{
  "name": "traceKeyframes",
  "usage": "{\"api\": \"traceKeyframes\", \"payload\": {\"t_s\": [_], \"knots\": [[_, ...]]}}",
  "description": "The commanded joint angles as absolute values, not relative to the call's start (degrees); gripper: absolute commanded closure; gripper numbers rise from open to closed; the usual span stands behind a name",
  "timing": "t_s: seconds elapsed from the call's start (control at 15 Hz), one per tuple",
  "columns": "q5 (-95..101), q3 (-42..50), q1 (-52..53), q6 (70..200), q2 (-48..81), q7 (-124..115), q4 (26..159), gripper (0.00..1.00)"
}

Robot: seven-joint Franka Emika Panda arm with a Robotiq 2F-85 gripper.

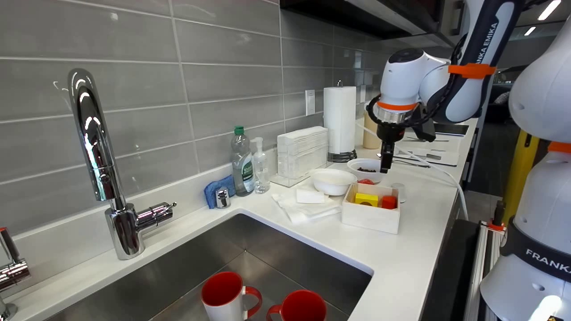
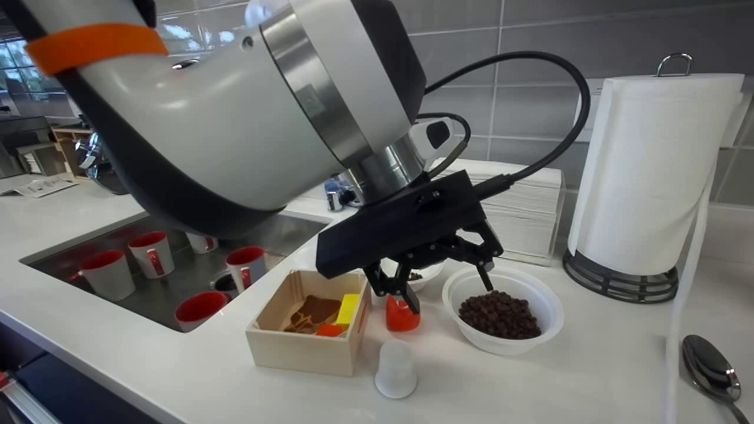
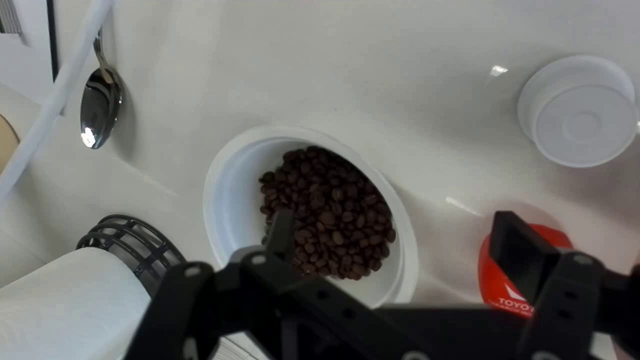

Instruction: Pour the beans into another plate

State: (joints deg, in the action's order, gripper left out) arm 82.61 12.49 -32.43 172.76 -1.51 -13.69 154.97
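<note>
My gripper (image 2: 452, 297) hangs splayed wide and empty astride the rim of the bean bowl (image 2: 551, 309), I'm guessing for a pinch-and-pour, with the plate (image 1: 333, 185) handy toward the sink (image 1: 308, 265) edge of the desk (image 1: 426, 200).

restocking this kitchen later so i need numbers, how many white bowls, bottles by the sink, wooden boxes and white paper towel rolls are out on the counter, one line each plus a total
White bowls: 2
Bottles: 2
Wooden box: 1
White paper towel roll: 1
Total: 6
</note>
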Motion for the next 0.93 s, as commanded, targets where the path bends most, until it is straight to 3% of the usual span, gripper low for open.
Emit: {"api": "traceKeyframes", "payload": {"t_s": [0.0,0.4,0.47,0.53,0.87], "knots": [[89.73,11.83,-31.94,172.44,2.81,-22.85,150.64,0.0],[98.89,10.84,-31.33,170.65,8.76,-31.9,145.89,0.0],[99.6,10.62,-31.29,170.47,9.5,-32.88,145.34,0.25],[100.47,10.39,-31.29,170.34,10.17,-33.82,144.85,0.26],[104.02,9.46,-31.58,169.71,12.4,-36.96,142.84,0.72]]}}
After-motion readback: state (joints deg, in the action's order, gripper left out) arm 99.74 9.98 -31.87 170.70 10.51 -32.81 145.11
